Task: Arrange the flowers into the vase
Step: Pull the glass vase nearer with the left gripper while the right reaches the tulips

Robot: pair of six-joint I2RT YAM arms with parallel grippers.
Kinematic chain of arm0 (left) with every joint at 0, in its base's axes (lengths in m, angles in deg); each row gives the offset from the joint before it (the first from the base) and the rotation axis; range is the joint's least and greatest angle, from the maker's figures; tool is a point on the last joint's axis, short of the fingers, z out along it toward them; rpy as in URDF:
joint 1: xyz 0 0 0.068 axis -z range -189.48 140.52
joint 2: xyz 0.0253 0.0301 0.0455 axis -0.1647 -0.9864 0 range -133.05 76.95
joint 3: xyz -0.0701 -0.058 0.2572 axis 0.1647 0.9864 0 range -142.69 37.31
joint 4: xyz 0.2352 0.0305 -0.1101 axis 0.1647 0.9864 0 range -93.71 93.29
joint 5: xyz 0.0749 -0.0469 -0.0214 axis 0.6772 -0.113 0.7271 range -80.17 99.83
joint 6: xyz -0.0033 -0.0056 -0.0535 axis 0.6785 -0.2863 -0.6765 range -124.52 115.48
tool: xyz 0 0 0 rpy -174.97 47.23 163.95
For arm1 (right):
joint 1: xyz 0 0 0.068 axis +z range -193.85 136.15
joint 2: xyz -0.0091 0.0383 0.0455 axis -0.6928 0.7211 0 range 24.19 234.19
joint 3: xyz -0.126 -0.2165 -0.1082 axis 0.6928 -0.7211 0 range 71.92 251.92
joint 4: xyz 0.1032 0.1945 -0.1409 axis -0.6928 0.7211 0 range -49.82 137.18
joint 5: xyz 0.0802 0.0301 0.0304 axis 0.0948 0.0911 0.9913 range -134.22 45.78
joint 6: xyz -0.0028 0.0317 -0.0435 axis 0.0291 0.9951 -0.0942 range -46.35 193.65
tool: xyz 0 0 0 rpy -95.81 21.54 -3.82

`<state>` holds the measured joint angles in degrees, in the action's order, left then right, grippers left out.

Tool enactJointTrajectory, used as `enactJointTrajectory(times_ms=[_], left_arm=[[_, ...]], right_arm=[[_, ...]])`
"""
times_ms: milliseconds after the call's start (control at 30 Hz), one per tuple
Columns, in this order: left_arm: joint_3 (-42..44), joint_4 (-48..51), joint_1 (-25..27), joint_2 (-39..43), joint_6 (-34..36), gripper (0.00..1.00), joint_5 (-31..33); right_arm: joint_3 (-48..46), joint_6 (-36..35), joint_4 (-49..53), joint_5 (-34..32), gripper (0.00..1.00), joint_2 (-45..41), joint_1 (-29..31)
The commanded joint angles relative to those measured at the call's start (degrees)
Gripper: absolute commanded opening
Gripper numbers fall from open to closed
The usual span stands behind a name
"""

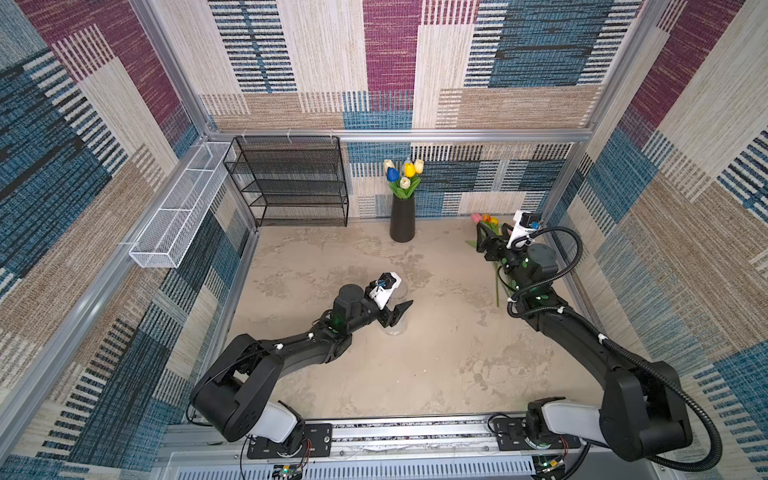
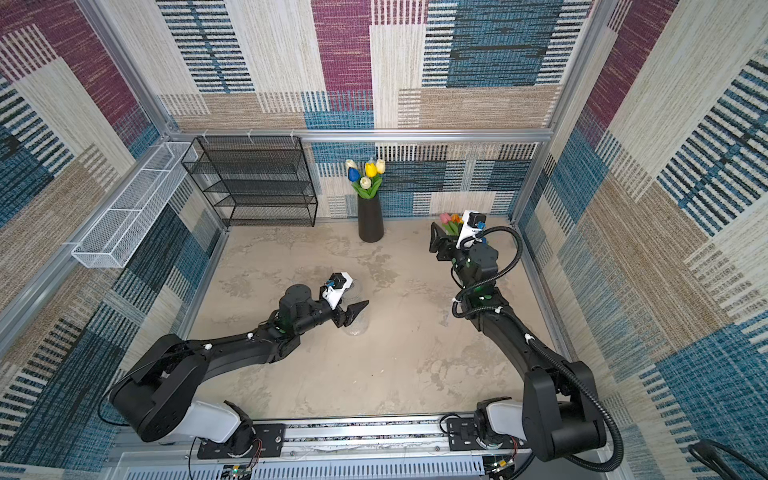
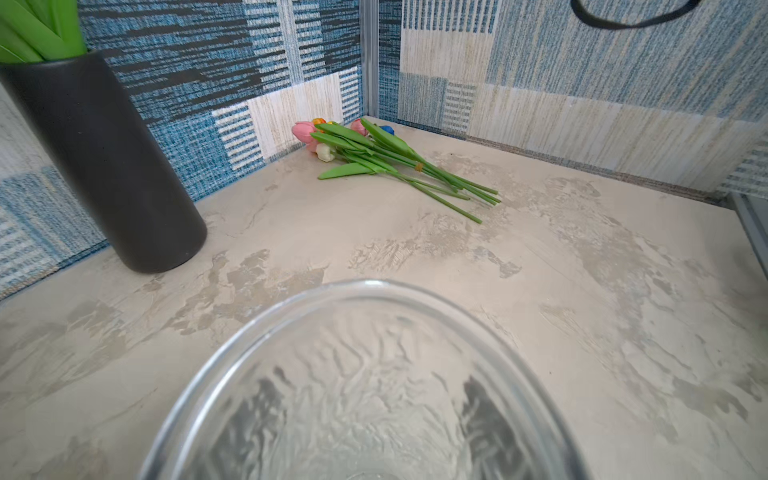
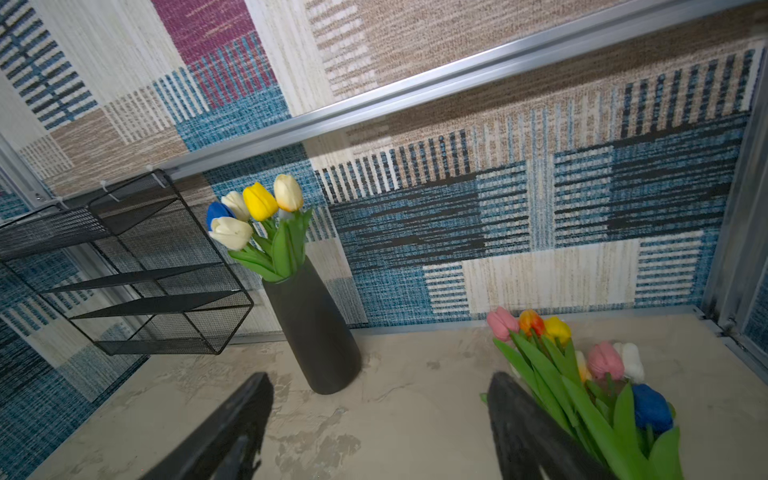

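Marbled tabletop [image 1: 415, 374] bears black vase [image 1: 402, 220] of tulips [image 1: 405, 174]; left tool [image 1: 399, 313] clamps glass vase [image 3: 374, 291], right tool [image 4: 380, 376] spread beside flowers [image 4: 548, 374].

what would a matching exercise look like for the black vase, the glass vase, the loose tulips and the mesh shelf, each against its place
Things:
1 black vase
2 glass vase
3 loose tulips
4 mesh shelf

Places:
a lying flat near the back right corner
b in the back left corner
c middle of the table, empty
d at the back, holding upright tulips

Pairs: 1-d, 2-c, 3-a, 4-b
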<state>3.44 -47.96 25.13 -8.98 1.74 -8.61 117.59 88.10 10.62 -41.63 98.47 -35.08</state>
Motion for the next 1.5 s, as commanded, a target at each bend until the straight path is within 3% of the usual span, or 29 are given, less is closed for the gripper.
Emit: enactJointTrajectory(times_ms=[0, 100, 233, 533, 733, 967, 1267, 1467], left_arm=[[-0.67, -8.79, 0.11, -2.66, 0.48, 0.34, -2.82], [-1.38, -13.02, 0.24, -6.43, -1.48, 0.35, -4.04], [-4.19, -11.39, 1.46, -8.43, -2.16, 0.35, -4.34], [-8.31, -4.97, 2.48, -9.87, -0.30, 0.38, -4.58], [-6.40, -6.70, 2.48, -9.16, 0.75, 0.55, -4.01], [-5.26, -6.90, 2.48, -6.28, 0.78, 0.99, -2.84], [-3.75, -4.53, 2.46, 0.71, 0.77, 0.99, 0.92], [-0.06, 0.41, 2.78, 12.22, 0.68, 0.99, 4.71]], right_arm=[[2.09, 1.29, 4.78, 2.08, 0.72, 1.48, -1.57], [4.70, 1.24, 7.85, 3.81, 0.63, 3.58, -3.65], [10.87, -0.41, 15.36, 5.78, 0.54, 7.95, -6.08], [25.66, -10.13, 36.95, 5.16, 0.49, 18.89, -10.53], [29.29, -10.18, 43.76, 5.47, 0.48, 23.84, -11.37], [25.97, -5.37, 43.01, 4.58, 0.51, 24.94, -11.44], [26.91, -3.65, 46.03, 0.29, 0.43, 30.63, -11.42], [27.68, -3.39, 46.49, -2.59, 0.39, 33.93, -11.46]])
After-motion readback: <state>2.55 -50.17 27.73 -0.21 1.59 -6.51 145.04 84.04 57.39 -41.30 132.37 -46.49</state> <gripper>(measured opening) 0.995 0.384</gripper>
